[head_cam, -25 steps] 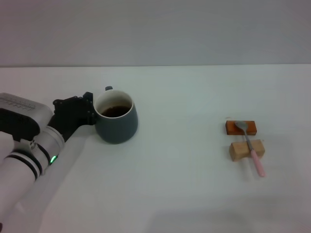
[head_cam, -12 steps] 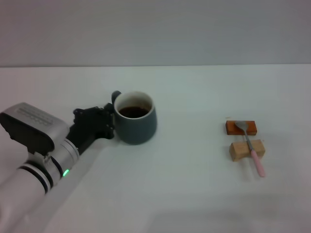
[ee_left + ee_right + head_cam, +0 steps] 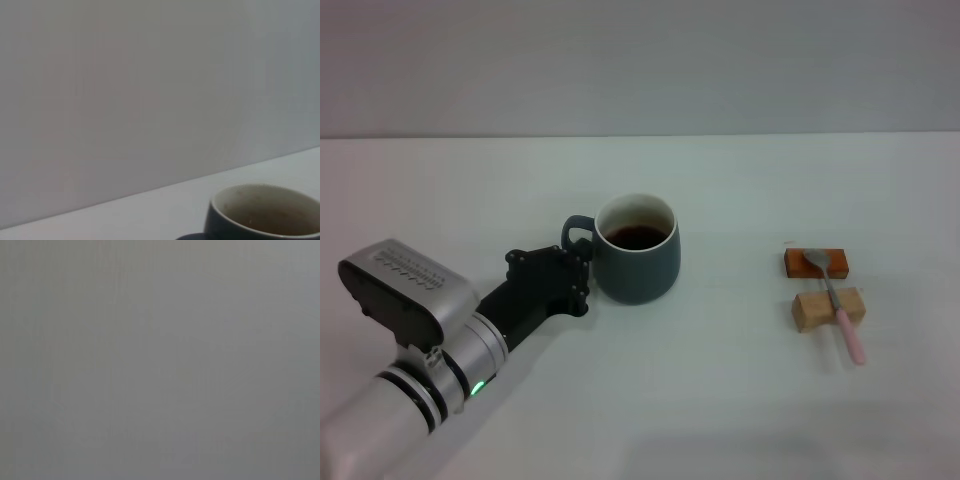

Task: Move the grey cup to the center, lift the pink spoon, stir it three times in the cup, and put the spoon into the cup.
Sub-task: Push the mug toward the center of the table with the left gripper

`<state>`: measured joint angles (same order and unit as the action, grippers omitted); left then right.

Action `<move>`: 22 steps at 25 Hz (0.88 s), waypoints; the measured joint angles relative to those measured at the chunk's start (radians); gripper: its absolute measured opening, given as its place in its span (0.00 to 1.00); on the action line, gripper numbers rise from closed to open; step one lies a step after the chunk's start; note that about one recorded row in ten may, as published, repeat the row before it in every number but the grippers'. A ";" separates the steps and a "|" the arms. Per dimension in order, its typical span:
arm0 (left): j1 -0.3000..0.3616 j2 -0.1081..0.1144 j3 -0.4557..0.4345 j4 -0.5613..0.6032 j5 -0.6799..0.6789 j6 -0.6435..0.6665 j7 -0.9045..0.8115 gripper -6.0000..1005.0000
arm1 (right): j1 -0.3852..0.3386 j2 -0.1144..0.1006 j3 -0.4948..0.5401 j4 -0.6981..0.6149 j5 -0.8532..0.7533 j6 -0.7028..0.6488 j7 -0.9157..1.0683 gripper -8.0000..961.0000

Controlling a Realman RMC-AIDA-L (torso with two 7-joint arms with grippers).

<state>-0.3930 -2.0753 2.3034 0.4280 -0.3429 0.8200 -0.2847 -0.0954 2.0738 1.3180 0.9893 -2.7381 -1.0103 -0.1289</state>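
Observation:
The grey cup (image 3: 638, 268), dark blue-grey with dark liquid inside, stands near the middle of the white table (image 3: 700, 400), its loop handle pointing toward my left arm. My left gripper (image 3: 581, 272) is at that handle and shut on it. The cup's rim also shows in the left wrist view (image 3: 265, 212). The pink spoon (image 3: 842, 315) lies at the right, its metal bowl on one block and its pink handle sloping over another toward the front. My right gripper is out of view; its wrist view shows only plain grey.
An orange-brown wooden block (image 3: 830, 263) and a pale wooden block (image 3: 812, 311) lie under the spoon at the right. A grey wall stands behind the table's far edge.
My left gripper has moved the grey cup rightward and slightly toward the front, from the left side to near the table's middle. The spoon and blocks have not moved.

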 joint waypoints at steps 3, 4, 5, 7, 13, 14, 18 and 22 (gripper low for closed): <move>0.004 0.008 -0.029 -0.002 -0.006 0.000 -0.001 0.00 | -0.004 0.000 -0.003 0.001 0.000 0.000 0.000 0.70; 0.005 0.008 -0.036 -0.003 -0.005 0.001 0.000 0.00 | -0.004 0.000 -0.004 0.001 0.000 -0.001 0.000 0.70; 0.010 0.010 -0.059 -0.006 -0.005 0.002 0.001 0.00 | -0.005 0.000 -0.008 0.001 0.000 -0.001 0.000 0.70; 0.014 0.011 -0.082 -0.010 -0.003 0.003 0.003 0.00 | -0.007 0.001 -0.016 -0.001 0.000 -0.001 0.000 0.70; 0.083 0.019 -0.365 -0.048 -0.001 0.111 0.004 0.00 | -0.015 0.004 -0.055 -0.002 0.001 0.003 0.000 0.70; 0.096 0.020 -0.410 -0.049 -0.001 0.134 0.003 0.00 | -0.017 0.004 -0.067 -0.003 0.002 0.005 -0.001 0.70; 0.135 0.023 -0.527 -0.050 0.000 0.208 0.001 0.00 | -0.031 0.005 -0.141 -0.013 0.006 0.006 -0.001 0.71; 0.150 0.024 -0.589 -0.050 0.000 0.253 -0.001 0.00 | -0.065 0.007 -0.233 -0.016 0.007 0.006 -0.001 0.71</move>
<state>-0.2432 -2.0514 1.7141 0.3779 -0.3433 1.0731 -0.2853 -0.1605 2.0804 1.0849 0.9730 -2.7309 -1.0048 -0.1302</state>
